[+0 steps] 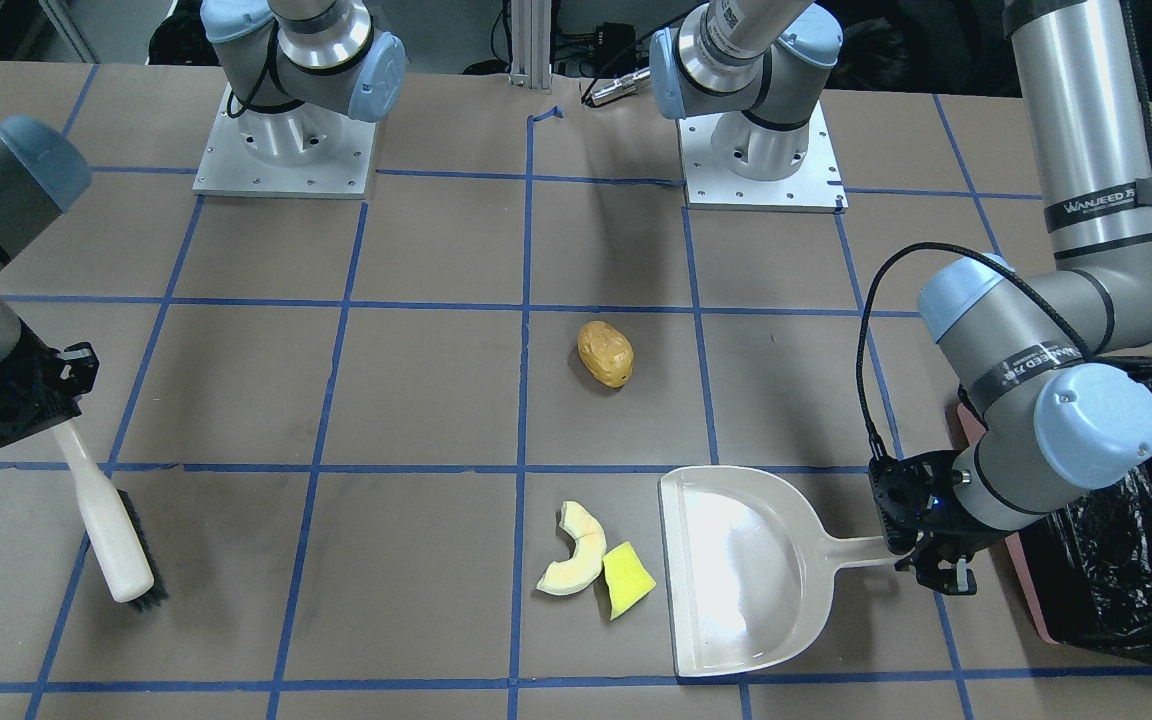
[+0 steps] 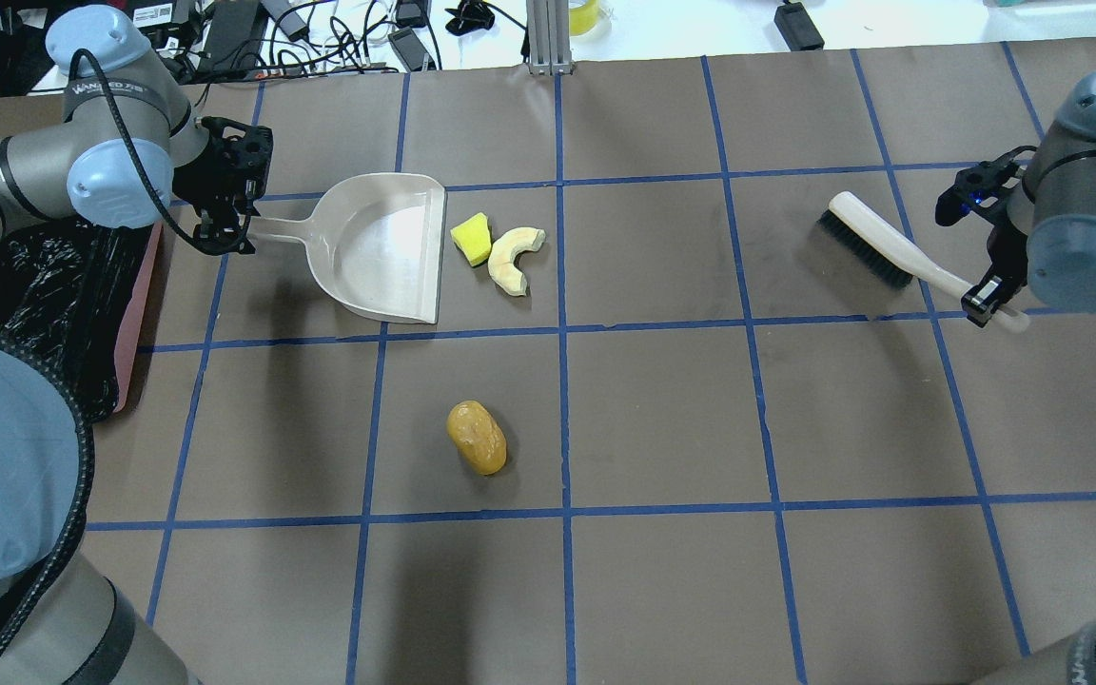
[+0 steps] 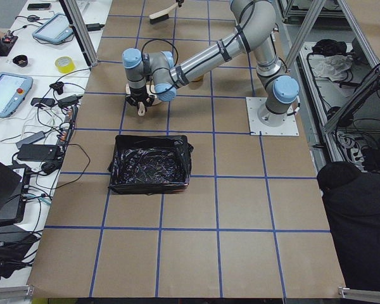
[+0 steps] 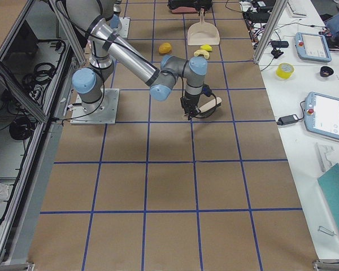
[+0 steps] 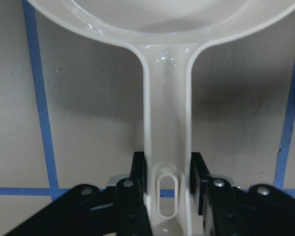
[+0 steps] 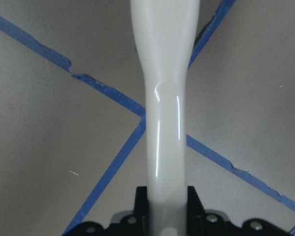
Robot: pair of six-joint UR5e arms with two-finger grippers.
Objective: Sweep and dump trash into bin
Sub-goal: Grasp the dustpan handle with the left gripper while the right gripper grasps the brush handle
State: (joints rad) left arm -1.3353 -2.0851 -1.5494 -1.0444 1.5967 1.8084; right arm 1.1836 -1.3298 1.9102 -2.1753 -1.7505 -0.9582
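The potato lump [image 2: 477, 438] lies mid-bench, nearest my edge. Farther out, my left gripper [image 2: 232, 228] clamps the dustpan [image 2: 381, 249], its mouth facing the yellow wedge [image 2: 472, 239] and rind slice [image 2: 515, 259], with the bin [image 2: 142, 314] at the left end. My right gripper [image 2: 984, 303] grips the brush [image 2: 876, 249] well toward the right end.

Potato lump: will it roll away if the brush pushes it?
Probably yes: the potato lump is rounded like an egg, so it may roll or veer sideways. Its wrinkled skin likely slows it a little.

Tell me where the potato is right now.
In the overhead view the potato lies alone, a little left of centre, in the grid square just nearer the robot than the rind and wedge that sit by the dustpan.
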